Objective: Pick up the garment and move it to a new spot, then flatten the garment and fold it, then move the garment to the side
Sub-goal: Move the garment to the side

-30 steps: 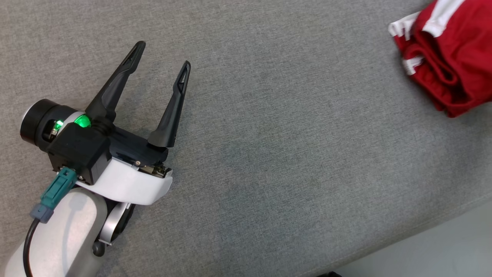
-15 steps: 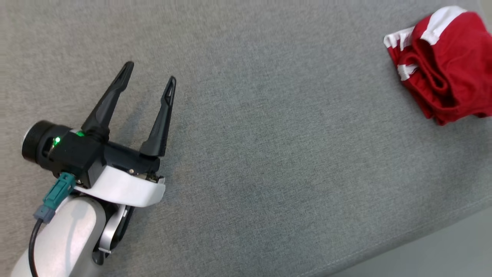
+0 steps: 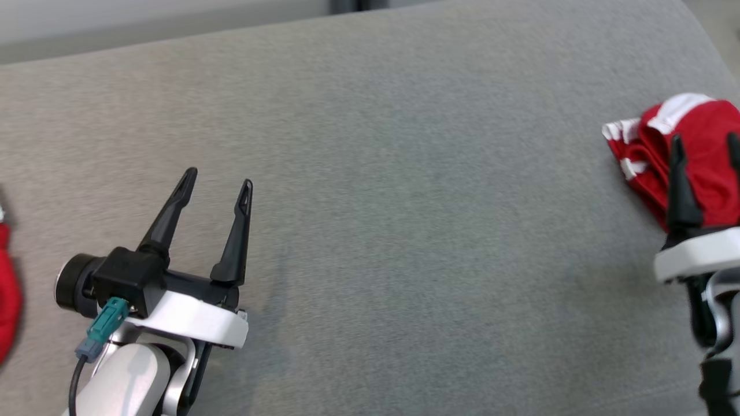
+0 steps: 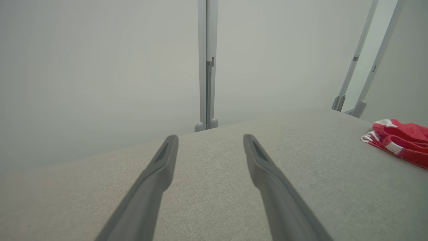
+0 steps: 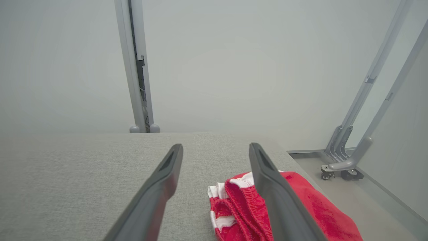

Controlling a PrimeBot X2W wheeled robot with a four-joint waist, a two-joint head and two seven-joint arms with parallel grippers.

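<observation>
Both jaw pairs spread, pinching nothing. I see the garment (image 5: 311, 207) under my right gripper (image 5: 215, 147), mostly beyond its right jaw; left gripper (image 3: 218, 176) well apart.

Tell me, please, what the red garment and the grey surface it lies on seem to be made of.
The red garment: soft knit fabric, possibly polyester, matte; the gathered hem suggests elastic. The grey surface: woven upholstery cloth, matte; a fine heathered weave shows, and the rounded edge hints at padding.
</observation>
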